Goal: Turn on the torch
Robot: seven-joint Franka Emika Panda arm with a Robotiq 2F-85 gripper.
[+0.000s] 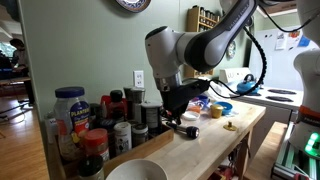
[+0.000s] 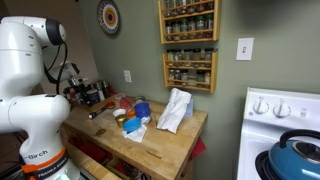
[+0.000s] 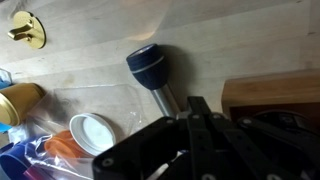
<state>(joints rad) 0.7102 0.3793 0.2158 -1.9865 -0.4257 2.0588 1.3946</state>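
On a pale wooden butcher-block countertop [image 1: 205, 150] in a home kitchen, the white robot arm's black gripper [image 1: 180, 110] hangs low over the slim torch [image 1: 190, 131] with a dark head and a silver barrel, its fingers clenched together with nothing between them. The torch sits on bare wood near the middle of the counter, its round pale lens face turned toward the camera in an exterior view. In the wrist view the shut fingers point straight at the torch's silver barrel; whether the tips actually press on it cannot be told. A small yellow item [image 1: 230, 126] lies on the wood to one side of the torch, apart from it, and a shallow blue bowl [image 1: 222, 108] stands farther back on the counter. A crowd of dark-lidded and red-lidded spice jars [image 1: 100, 125] fills the end of the counter by the green wall, with the rim of a round white bowl [image 1: 135, 172] at the bottom edge of the frame. In an exterior view a crumpled white paper bag [image 2: 175, 110] stands upright near the counter's far corner, two wooden wall racks of spice bottles [image 2: 188, 45] hang above it, and a blue kettle [image 2: 297, 155] rests on a white stove [image 2: 285, 105].
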